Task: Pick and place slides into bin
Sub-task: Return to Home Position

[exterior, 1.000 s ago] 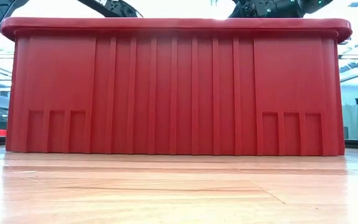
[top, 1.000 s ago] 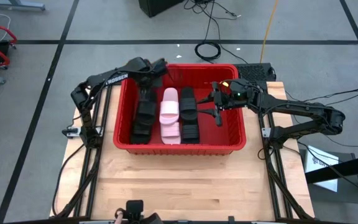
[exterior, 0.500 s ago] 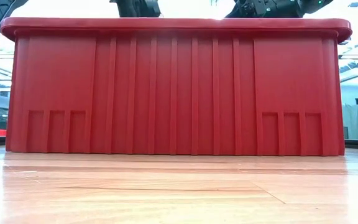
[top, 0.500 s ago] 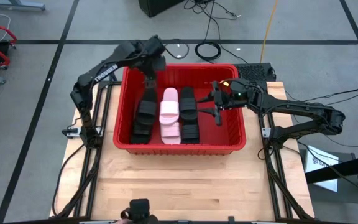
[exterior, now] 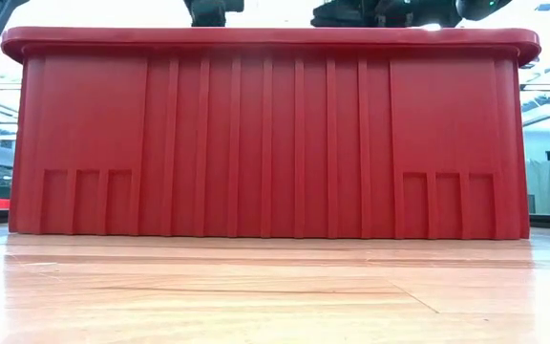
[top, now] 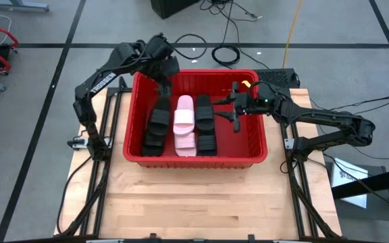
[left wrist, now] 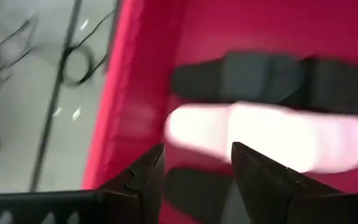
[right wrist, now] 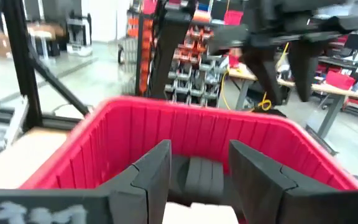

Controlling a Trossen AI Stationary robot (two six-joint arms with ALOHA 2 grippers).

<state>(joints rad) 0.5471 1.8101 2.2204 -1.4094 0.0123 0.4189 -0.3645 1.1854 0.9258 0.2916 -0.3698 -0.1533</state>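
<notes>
High view: black and pink slides point(top: 184, 123) lie in rows inside the bin point(top: 194, 162) on the tabletop point(top: 194, 202). The left tool point(top: 165, 77) is above its far-left corner, the right tool point(top: 229, 108) above its right half. Low view: the bin wall hides them. Wrist views: both tools spread, empty.
</notes>
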